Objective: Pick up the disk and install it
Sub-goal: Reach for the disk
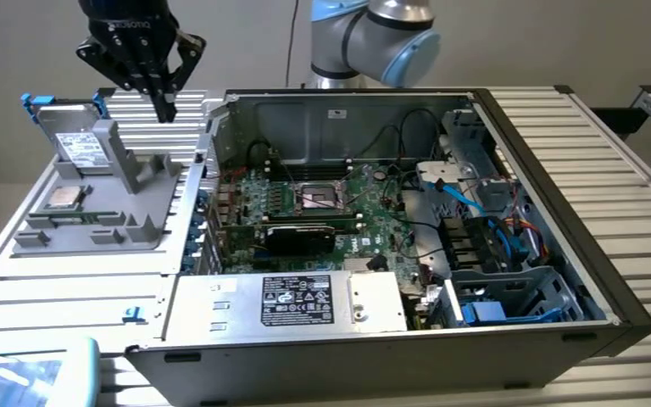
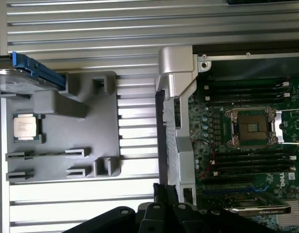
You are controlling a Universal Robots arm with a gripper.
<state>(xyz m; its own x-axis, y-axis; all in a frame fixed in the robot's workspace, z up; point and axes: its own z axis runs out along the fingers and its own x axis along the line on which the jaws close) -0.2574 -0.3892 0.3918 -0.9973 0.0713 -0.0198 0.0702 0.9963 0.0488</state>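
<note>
viewing the exterior view, i read the gripper (image 1: 165, 108) hanging in the air over the far part of the slatted table (image 1: 65, 288). it sits between the disk (image 1: 78, 142) and the far corner of the open computer case (image 1: 303, 119) on the exterior view's left. its two black fingers come together at one narrow tip and carry nothing. in the wrist view the gripper (image 2: 165, 190) reads the same: the fingertips (image 2: 159, 191) lie side by side with hardly a slit between them.

the disk stands tilted on its edge at the far end of the grey holder (image 1: 133, 222), on the exterior view's left, outside the case. its white label faces the camera and its blue carrier frame (image 1: 63, 103) shows at the upper end. the gripper tip is near the disk, to the exterior view's right of it, and does not touch it. in the wrist view the disk (image 2: 21, 80) sits at one end of the grey holder (image 2: 98, 136), with the blue carrier frame (image 2: 40, 73) along its edge.

a small square chip (image 1: 65, 197) rests flat in a recess of the holder, just beside the foot of the disk. the wrist view gives the chip (image 2: 26, 127) face up.

the case lies on its side with the cover off. inside i see:
- the green motherboard (image 1: 354, 220) with an open processor socket (image 1: 319, 197);
- a silver power supply (image 1: 292, 301) with a black label, along the near wall;
- a metal drive cage (image 1: 507, 297) with blue parts, in the near corner on the exterior view's right.

the arm (image 1: 371, 38) rises behind the case.
</note>
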